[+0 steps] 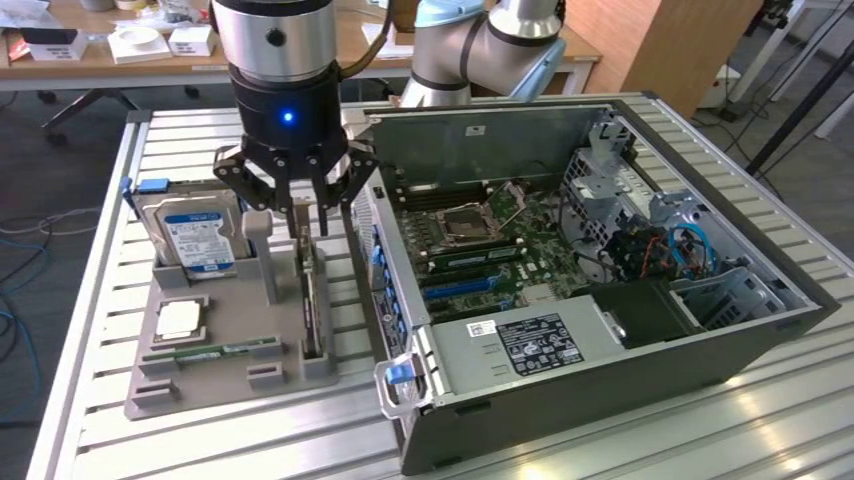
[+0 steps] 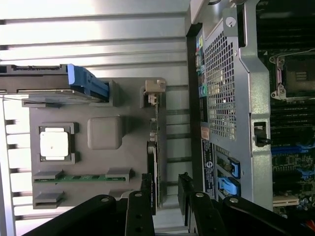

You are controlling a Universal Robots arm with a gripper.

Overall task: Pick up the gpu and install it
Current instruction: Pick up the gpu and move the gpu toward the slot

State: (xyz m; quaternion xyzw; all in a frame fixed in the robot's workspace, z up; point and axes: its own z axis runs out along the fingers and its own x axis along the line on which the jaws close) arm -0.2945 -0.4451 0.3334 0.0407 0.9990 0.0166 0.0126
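One gripper hangs low over the grey holder tray on the slatted table. Its claw is spread, and in the wrist view the two fingers sit on either side of the gpu with a gap on one side, so nothing is clamped. The gpu stands on edge in its slot at the tray's side nearest the open computer case, while the hard drive stands upright at the tray's far corner.
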